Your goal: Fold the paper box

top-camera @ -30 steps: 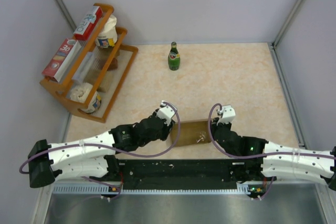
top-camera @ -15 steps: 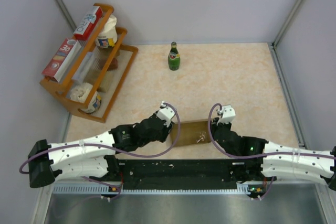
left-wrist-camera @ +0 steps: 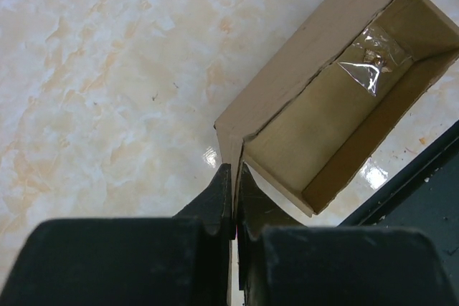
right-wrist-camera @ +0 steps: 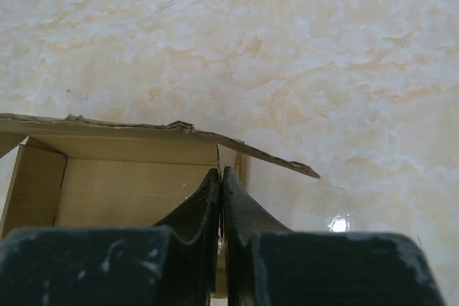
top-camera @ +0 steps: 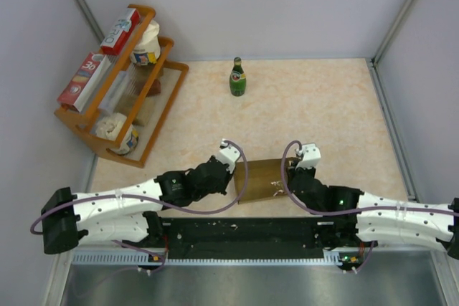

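The plain brown cardboard paper box (top-camera: 259, 179) is held above the marbled beige worktop (top-camera: 330, 105) near its front edge, between the 2 arms. It is already raised into an open-topped carton: the left wrist view shows walls standing round a bare floor with a patch of clear tape (left-wrist-camera: 366, 69) inside. The left hand (left-wrist-camera: 235, 185) is pinched shut on the thin wall at 1 corner. The right hand (right-wrist-camera: 221, 177) is clamped on the opposite end wall. A loose flap (right-wrist-camera: 272, 159) juts outward there, so the walls look formed, while tucking flaps and closing the top seem left.
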`<state>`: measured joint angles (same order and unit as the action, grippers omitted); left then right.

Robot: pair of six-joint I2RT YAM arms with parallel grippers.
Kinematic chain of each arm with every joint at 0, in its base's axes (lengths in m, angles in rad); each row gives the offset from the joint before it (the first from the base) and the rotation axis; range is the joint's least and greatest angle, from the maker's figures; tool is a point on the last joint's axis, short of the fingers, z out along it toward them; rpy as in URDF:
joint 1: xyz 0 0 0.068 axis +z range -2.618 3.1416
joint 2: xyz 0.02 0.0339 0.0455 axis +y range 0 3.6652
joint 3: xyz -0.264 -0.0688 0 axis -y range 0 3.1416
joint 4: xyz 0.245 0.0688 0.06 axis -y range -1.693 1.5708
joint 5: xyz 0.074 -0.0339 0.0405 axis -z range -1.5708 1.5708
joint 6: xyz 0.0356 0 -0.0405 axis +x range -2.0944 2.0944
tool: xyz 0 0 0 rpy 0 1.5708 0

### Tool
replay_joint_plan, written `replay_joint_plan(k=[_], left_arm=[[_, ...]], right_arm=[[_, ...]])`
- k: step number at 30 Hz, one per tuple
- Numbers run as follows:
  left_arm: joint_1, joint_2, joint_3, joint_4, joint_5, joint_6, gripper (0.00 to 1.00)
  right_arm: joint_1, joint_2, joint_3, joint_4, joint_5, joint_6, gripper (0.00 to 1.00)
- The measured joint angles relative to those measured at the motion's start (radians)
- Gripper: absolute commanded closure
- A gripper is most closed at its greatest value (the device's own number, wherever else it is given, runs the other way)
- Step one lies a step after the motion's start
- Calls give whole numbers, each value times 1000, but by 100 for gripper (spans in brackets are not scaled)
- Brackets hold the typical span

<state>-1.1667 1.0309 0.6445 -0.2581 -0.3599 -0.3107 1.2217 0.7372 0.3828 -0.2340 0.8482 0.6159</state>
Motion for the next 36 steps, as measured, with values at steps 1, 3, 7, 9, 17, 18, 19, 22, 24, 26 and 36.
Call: replay_joint_plan(k=[1,3,7,9,17,18,19,22,24,26,36], left_arm=[[0,5,0,5,-2,-4,100],[0,18,0,18,-15,-16,100],[0,43,1,42,-61,-45,100],[0,58,6,49,-92,-61,100],[0,98,38,111,-241,-129,100],[0,108,43,122,-259,-138,100],[1,120,49,132,-274,-146,100],[1,164,68,163,-312,-167,100],[1,193,75,188,-332,-176,100],[2,217,76,218,-349,-181,99],[8,274,57,319,-401,-191,96]], right_arm=[[0,9,0,0,4,0,100],[0,26,6,-4,10,5,100],[0,43,12,1,22,10,100],[0,44,12,6,24,14,100],[0,44,9,73,55,15,100],[0,44,6,86,62,14,100],[0,44,1,98,69,13,100],[0,44,-21,138,87,2,99],[0,44,-44,181,103,-24,98],[0,49,-71,237,116,-58,98],[-1,168,-130,452,145,-176,98]])
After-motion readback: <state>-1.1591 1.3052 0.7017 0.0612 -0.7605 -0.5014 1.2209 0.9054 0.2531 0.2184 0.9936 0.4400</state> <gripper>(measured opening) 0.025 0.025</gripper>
